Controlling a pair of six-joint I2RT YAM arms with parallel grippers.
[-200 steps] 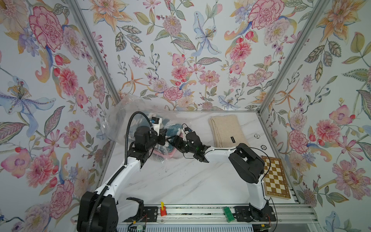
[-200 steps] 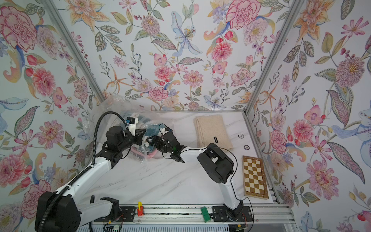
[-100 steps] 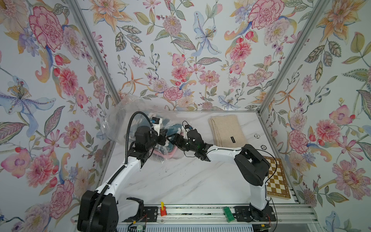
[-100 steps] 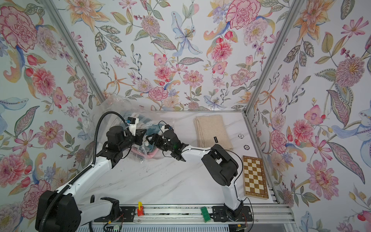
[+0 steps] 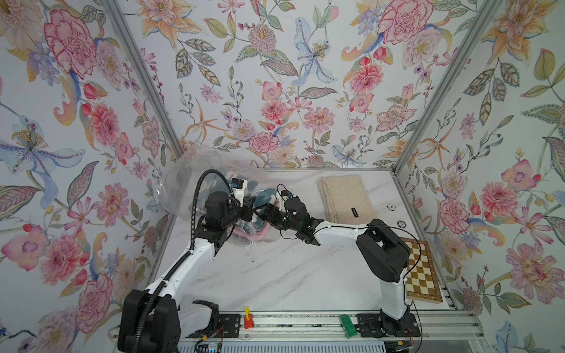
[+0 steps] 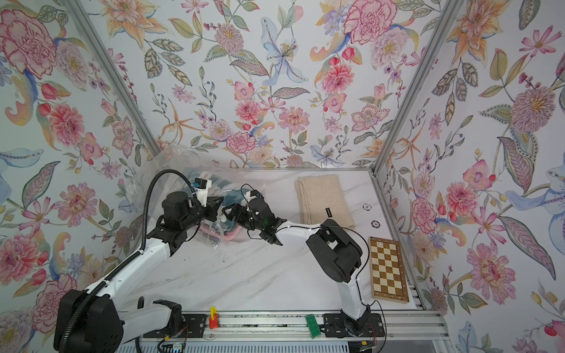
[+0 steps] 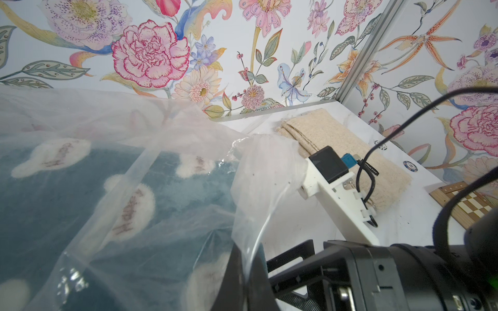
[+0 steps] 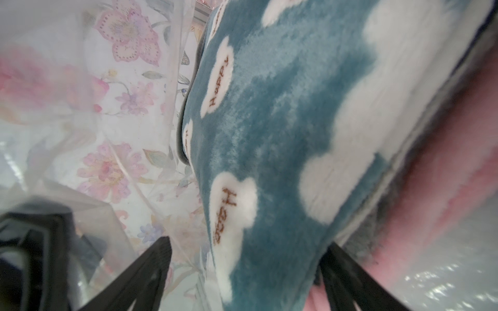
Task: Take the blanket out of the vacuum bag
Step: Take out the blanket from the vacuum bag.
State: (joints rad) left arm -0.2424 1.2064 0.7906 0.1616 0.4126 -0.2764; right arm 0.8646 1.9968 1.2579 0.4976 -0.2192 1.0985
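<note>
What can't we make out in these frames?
Vacuum bag mouth: both top views, hidden behind the arms.
Pink fleece: right wrist view, blurred, cut off by the frame edge.
Label text on beige blanket: top view, too small.
Left end effector fingertips: left wrist view, wrapped in bag film, cut off.

The left arm (image 5: 183,262) and right arm (image 5: 339,237) have white links and black joints. A ribbed black hose (image 5: 197,195) follows the left, a thin cable (image 7: 370,168) the right

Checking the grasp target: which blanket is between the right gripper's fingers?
The blue cloud-print blanket, in the bag. The pink one lies outside the fingers; the beige one lies folded outside the bag.
</note>
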